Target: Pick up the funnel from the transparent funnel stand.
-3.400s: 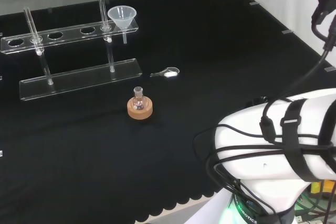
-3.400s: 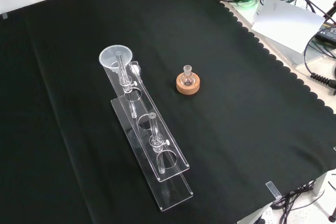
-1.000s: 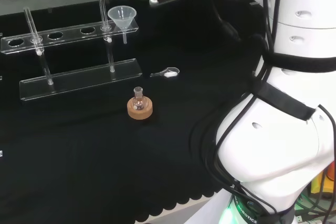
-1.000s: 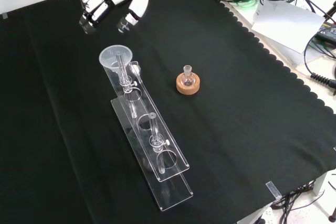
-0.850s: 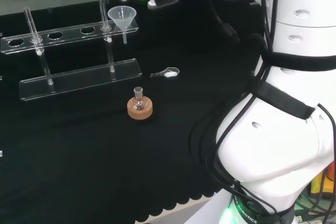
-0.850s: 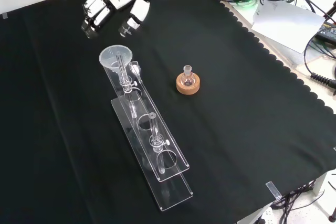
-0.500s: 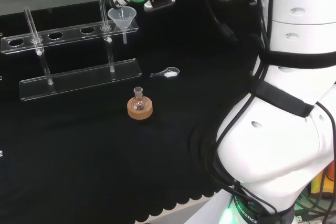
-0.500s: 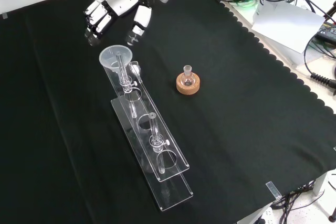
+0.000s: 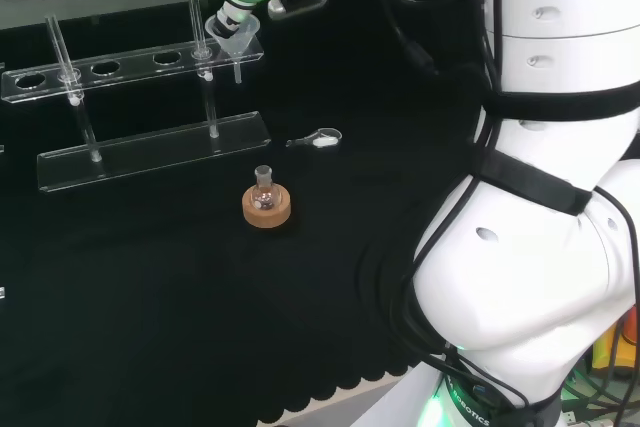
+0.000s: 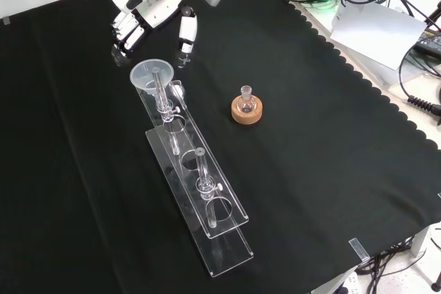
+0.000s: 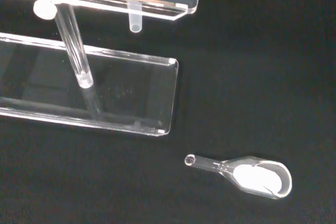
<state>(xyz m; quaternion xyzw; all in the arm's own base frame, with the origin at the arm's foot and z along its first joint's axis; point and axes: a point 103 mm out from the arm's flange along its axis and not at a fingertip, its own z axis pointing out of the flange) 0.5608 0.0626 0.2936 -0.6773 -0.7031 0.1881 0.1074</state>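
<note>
Hand [image 10: 153,6] (fingers spread), just beside funnel [image 10: 152,74], stand [image 10: 207,206]

No readable text, label or number except "ROBOTICS" on the arm's base

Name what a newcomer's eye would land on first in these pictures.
The black and white hand with relaxed fingers hovers just beyond the clear plastic funnel, which sits at the far end of the transparent two-tier funnel stand in the front view. Right of the stand, a small glass flask rests on a cork ring.
</note>
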